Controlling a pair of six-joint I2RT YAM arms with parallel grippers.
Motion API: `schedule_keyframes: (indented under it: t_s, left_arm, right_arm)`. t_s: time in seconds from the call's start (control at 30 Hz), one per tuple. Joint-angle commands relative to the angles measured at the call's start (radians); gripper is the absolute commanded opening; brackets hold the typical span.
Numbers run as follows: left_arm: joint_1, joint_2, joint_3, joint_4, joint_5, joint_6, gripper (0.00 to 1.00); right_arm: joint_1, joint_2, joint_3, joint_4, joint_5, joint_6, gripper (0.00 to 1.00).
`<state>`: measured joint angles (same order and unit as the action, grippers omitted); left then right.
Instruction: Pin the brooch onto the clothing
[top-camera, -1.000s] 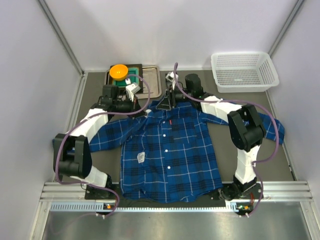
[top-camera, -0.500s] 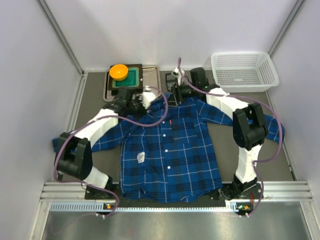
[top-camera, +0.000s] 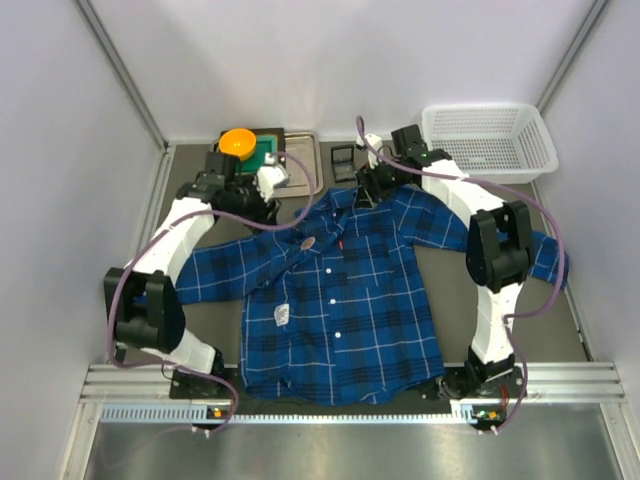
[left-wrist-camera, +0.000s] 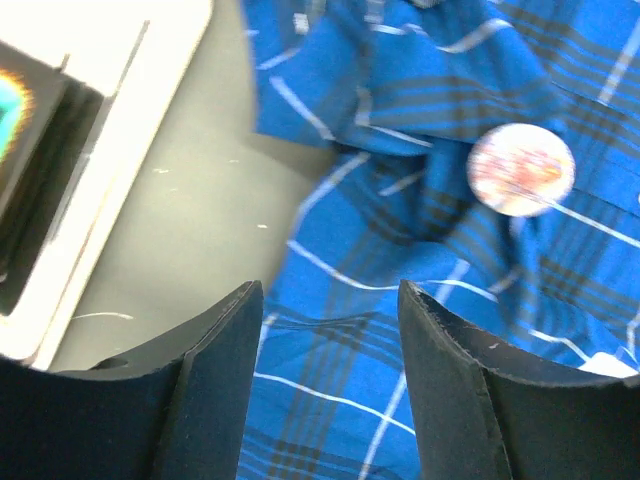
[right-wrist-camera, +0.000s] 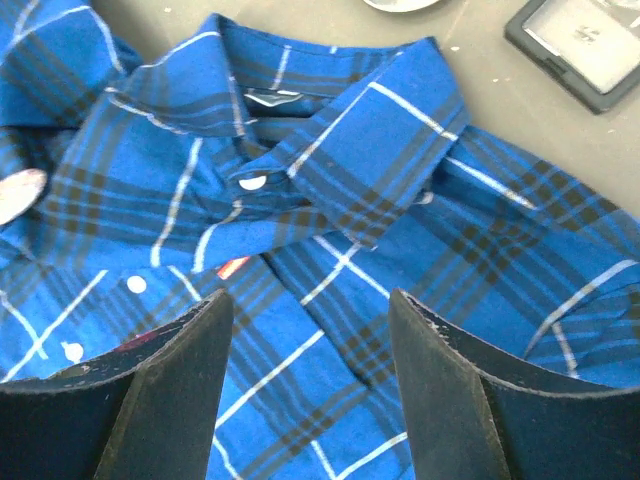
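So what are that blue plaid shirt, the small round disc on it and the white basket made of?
Blue plaid shirt: soft matte woven cloth; it rumples and folds at the collar.
Small round pinkish disc: hard and glossy, perhaps coated metal or plastic; it glares brightly.
White mesh basket: probably moulded plastic, given its regular lattice of holes.

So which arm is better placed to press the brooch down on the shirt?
Left. The left tool, open, hangs just short of the brooch. The right tool faces the collar, with the brooch at its view's edge.
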<state>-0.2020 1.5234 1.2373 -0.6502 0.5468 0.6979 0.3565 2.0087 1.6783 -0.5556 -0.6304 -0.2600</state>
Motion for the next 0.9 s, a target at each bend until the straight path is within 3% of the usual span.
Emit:
schedule_keyframes:
  t_s: [0.0, 0.17, 0.33, 0.5, 0.7, 0.87]
  left_arm:
    - [0.084, 0.121, 0.102, 0.015, 0.039, -0.127, 0.61]
    - [0.128, 0.325, 0.262, -0.071, 0.080, -0.217, 0.59]
    - [0.138, 0.454, 0.318, -0.112, 0.150, -0.236, 0.60]
    - [0.138, 0.524, 0.330, -0.132, 0.197, -0.264, 0.60]
    - [0.138, 0.564, 0.321, -0.166, 0.232, -0.244, 0.52]
    - [0.136, 0.561, 0.291, -0.190, 0.266, -0.213, 0.52]
  right_arm:
    - [-0.010, 0.051, 0.113, -0.072, 0.081, -0.116, 0.63]
    - [-0.036, 0.105, 0.190, -0.092, 0.115, -0.151, 0.63]
    - [-0.079, 0.162, 0.280, -0.098, 0.169, -0.171, 0.63]
    - [-0.109, 0.225, 0.368, -0.096, 0.216, -0.195, 0.63]
    - [-0.110, 0.269, 0.362, -0.096, 0.244, -0.252, 0.63]
    - [-0.111, 0.301, 0.365, -0.099, 0.233, -0.266, 0.63]
